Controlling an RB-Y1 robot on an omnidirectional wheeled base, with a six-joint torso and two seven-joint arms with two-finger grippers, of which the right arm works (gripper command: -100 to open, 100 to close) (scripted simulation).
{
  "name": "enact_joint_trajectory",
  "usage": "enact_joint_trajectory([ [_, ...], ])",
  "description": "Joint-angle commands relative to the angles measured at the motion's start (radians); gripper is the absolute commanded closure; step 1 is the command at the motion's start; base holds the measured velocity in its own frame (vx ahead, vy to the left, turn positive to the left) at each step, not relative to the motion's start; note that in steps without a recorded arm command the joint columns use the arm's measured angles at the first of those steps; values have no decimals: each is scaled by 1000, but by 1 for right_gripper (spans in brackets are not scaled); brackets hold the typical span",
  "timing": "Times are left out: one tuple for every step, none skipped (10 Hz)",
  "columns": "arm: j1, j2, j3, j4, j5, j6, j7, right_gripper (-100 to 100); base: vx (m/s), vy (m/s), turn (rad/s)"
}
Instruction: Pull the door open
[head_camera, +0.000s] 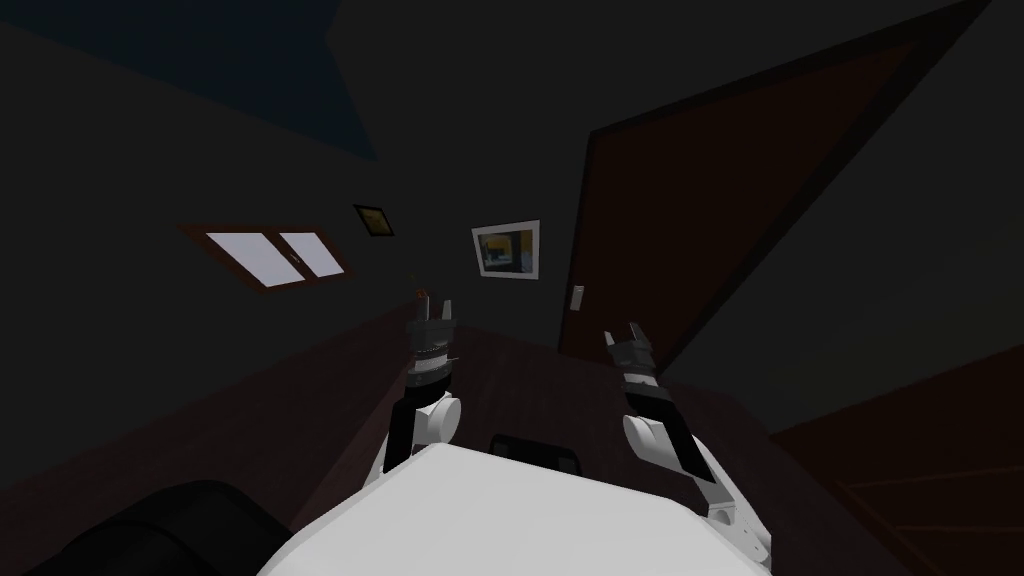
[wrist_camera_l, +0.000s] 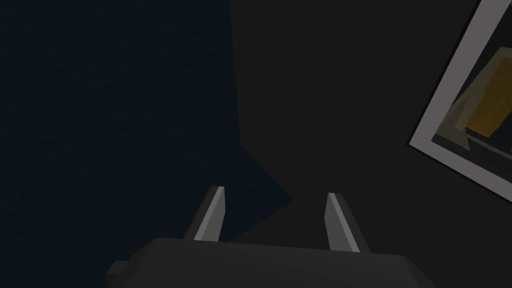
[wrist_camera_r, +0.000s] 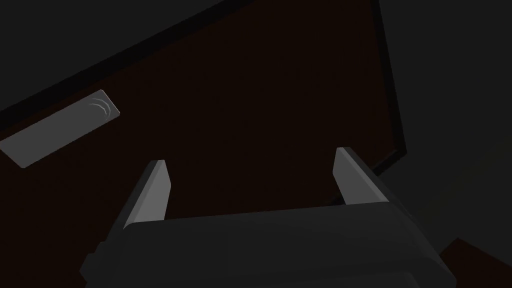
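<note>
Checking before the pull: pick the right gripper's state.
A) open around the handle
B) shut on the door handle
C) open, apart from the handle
C: the right gripper stands open and empty; the flat light grey rectangular handle on the dark brown door lies outside its fingers, untouched.

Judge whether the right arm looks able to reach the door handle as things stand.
Probably yes: the open right gripper faces the door with nothing between it and the grey handle, though the handle lies off to one side of it.
</note>
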Motion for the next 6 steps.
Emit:
enact_joint_trajectory([
  [-14,-7,-5,28,-10,-5,-25,-100,60,-9,24],
  [-28,-14,-12,58,-24,-5,-56,-100,56,-1,58],
  [-42,-21,-18,87,-39,-4,-86,-100,78,-4,94],
  [-56,-29,-24,117,-54,-4,-114,-100,106,-22,104],
  [-56,-29,-24,117,-54,-4,-119,-100,74,-13,32],
  [-71,-36,-30,148,-69,-4,-152,-100,54,-6,47],
])
